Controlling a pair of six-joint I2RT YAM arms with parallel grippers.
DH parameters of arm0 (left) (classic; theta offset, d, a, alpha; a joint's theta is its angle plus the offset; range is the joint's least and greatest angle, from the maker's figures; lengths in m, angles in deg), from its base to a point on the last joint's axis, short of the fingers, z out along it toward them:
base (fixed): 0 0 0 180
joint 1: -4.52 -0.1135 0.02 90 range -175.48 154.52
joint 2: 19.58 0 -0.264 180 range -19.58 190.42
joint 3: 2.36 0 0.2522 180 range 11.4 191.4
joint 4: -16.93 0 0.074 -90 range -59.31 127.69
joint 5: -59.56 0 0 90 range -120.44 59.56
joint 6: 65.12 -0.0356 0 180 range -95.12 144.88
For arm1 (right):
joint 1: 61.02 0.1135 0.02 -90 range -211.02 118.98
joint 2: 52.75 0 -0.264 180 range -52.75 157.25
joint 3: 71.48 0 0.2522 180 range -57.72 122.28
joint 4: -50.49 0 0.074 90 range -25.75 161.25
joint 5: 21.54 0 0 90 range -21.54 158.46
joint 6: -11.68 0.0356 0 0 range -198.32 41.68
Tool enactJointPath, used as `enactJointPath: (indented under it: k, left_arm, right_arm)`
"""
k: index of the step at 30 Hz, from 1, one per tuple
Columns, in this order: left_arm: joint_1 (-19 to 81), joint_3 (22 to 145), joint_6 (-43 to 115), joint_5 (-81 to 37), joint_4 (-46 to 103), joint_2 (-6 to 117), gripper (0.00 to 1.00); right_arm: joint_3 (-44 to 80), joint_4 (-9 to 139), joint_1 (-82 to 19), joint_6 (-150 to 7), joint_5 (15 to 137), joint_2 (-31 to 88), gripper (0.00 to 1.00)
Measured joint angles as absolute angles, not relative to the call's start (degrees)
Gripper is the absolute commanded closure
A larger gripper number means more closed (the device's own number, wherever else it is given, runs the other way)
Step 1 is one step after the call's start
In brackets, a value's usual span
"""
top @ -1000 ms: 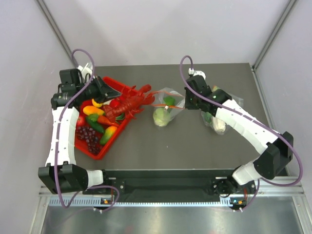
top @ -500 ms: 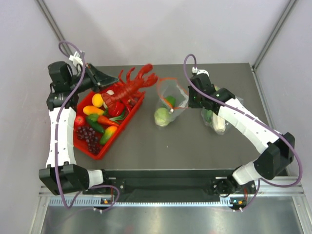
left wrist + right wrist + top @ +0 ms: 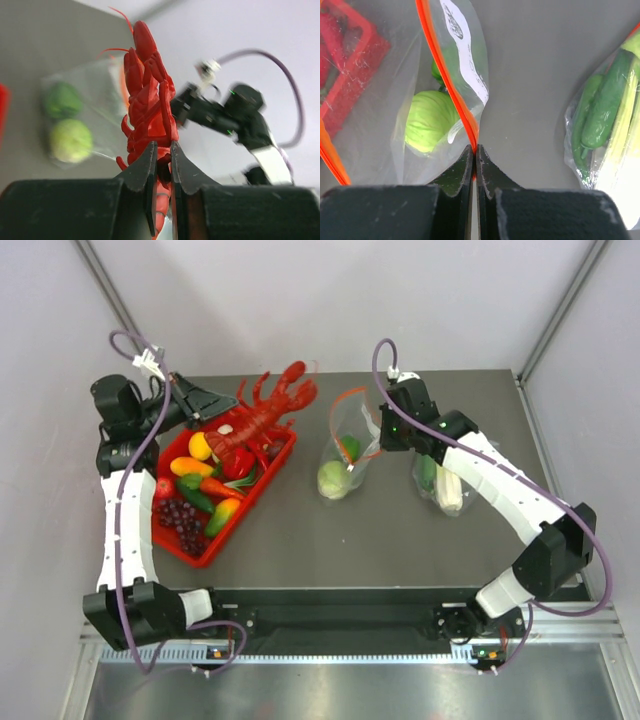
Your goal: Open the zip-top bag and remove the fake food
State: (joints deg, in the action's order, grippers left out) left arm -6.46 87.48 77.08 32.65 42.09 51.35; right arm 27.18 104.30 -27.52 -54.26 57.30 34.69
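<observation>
Left gripper (image 3: 161, 146) is clamping a leg of the red toy lobster (image 3: 262, 415), holding it over the red tray (image 3: 195, 558) at 10 o'clock. Right gripper (image 3: 474, 149) is pinching the zip-top bag (image 3: 345, 440) by its orange strip at table centre, pale green cabbage (image 3: 430, 120) sitting inside, second bag (image 3: 440, 480) lying at its 3 o'clock

Bright even light; zip-top bag (image 3: 395, 75) glints; left-wrist background soft (perhaps defocus).

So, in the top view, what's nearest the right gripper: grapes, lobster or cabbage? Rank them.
1. Cabbage, in the bag the right gripper pinches.
2. Lobster, farther left, in the left gripper.
3. Grapes, far left, in the tray.
</observation>
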Motion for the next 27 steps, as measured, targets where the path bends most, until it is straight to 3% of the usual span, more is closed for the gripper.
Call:
enactJointPath:
  k: [11,27]
  left_arm:
    - [-14.28,77.57,66.20,9.87,46.09,49.84,1.00]
    - [-17.47,72.70,62.94,1.04,44.06,59.00,1.00]
  right_arm:
    - [26.48,103.65,-27.52,-54.26,58.57,34.51,1.00]
    - [25.76,103.21,-27.54,-54.07,60.36,34.38,1.00]
